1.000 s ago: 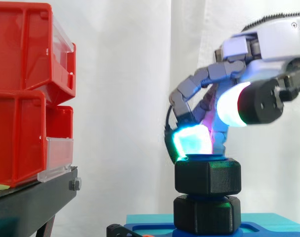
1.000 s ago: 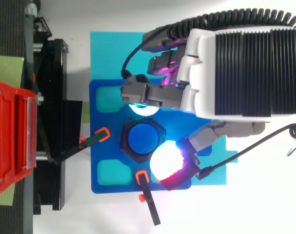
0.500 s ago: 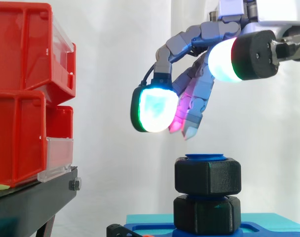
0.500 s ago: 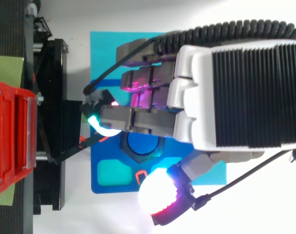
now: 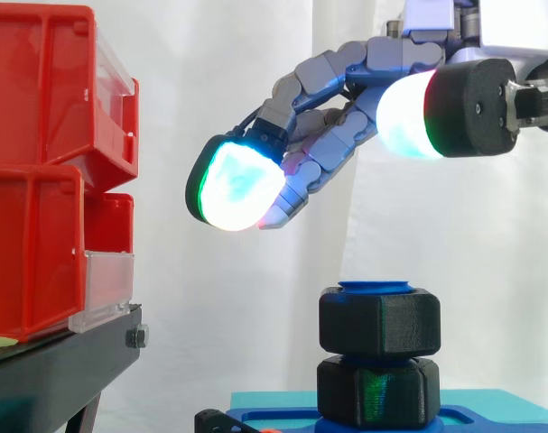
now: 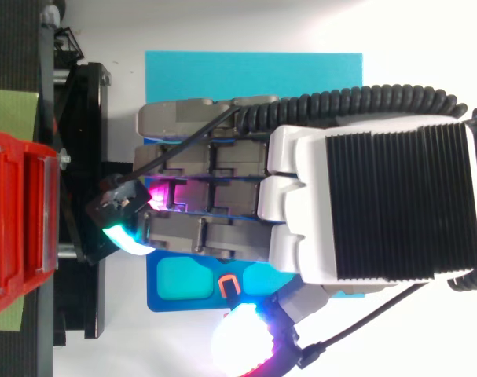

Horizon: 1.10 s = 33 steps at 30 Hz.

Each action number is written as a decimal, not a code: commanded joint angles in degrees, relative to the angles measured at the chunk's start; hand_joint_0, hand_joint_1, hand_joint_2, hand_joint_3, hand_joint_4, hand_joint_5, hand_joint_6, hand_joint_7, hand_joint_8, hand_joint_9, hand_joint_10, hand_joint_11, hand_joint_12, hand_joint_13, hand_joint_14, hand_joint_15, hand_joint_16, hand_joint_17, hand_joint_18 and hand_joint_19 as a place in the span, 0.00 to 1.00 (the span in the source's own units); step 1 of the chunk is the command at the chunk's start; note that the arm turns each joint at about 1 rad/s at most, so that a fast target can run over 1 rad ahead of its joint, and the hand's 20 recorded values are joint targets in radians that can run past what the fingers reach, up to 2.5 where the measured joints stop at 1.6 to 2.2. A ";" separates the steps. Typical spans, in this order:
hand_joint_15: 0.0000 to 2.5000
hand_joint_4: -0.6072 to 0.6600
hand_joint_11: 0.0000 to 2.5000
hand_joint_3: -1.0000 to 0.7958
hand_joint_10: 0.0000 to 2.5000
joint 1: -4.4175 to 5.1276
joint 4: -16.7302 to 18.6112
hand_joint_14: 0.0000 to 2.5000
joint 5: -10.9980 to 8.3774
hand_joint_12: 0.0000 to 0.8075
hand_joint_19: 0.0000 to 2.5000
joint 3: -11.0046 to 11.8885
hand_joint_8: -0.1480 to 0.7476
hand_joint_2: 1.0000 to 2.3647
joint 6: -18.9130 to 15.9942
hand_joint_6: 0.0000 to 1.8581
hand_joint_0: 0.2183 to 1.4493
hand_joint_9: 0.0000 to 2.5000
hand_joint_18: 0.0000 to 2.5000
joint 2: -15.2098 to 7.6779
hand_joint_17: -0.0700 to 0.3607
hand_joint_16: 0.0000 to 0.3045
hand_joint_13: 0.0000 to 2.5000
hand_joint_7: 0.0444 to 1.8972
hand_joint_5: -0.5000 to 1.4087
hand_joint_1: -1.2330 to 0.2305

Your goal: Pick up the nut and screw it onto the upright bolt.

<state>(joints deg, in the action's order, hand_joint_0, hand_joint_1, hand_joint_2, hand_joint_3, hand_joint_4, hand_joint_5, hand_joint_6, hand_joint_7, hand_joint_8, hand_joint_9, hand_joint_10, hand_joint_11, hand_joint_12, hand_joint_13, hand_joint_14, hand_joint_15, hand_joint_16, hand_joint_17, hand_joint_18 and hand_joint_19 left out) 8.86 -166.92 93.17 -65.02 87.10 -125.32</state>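
Two nuts (image 5: 379, 322) on upright bolt (image 5: 377, 288), axis vert., hand (image 5: 332, 72) spread above.

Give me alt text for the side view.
The hand, fingers open and empty, hovers above two black nuts sitting on the upright blue bolt. Red bins stand at left.

Two black nuts (image 5: 379, 322) are counted at 5 o'clock in the side view, one stacked on the other, around one blue bolt (image 5: 377, 287). Two red bins (image 5: 34, 90) are seen stacked at 9 o'clock on one black stand (image 5: 57, 370), and one hand (image 5: 332, 144) is counted at 1 o'clock.
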 commanded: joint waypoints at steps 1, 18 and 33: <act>0.00 0.67 0.00 0.28 0.00 0.02 -0.60 0.00 0.00 0.25 0.00 -0.02 0.37 0.00 0.00 0.27 0.22 0.27 0.07 -0.01 0.25 0.06 0.24 0.28 0.20 0.63; 0.00 0.66 0.00 0.28 0.00 -0.60 -3.23 0.00 -0.79 0.27 0.00 -2.13 0.40 0.00 0.43 0.27 0.22 0.27 0.08 0.08 0.25 0.05 0.25 0.40 0.21 0.62; 0.00 0.68 0.00 0.28 0.00 -1.30 -3.50 0.00 -0.79 0.27 0.00 -2.13 0.42 0.00 0.43 0.27 0.22 0.29 0.10 0.08 0.25 0.06 0.27 0.60 0.23 0.62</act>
<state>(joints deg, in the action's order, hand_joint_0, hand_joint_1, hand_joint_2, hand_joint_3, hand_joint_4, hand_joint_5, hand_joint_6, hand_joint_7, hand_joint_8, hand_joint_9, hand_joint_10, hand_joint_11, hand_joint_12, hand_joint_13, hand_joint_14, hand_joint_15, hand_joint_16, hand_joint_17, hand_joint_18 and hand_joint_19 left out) 7.72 -170.42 92.37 -67.15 87.53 -125.29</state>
